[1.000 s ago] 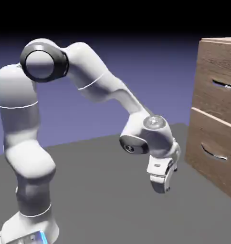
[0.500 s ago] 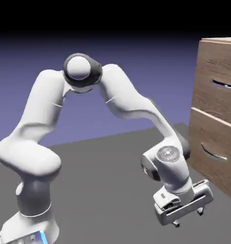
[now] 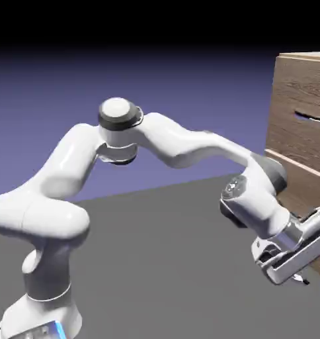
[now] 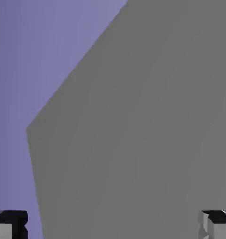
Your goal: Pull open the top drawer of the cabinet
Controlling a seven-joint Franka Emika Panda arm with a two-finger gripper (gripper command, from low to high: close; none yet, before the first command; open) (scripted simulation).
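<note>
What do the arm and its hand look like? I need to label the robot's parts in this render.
The arm is glossy white with rounded, tube-like links; dark grey rings sit at its joints, and its pedestal shows a small light-blue patch near the base. The hand is a boxy white and pale-grey block. In the hand view the fingertips are small grey squared blocks with dark edges. No cables show.

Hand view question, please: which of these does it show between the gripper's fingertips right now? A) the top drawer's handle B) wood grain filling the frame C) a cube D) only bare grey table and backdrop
D: between the fingertips lies only grey table and blue-violet backdrop, so the gripper is open with nothing in it.
</note>
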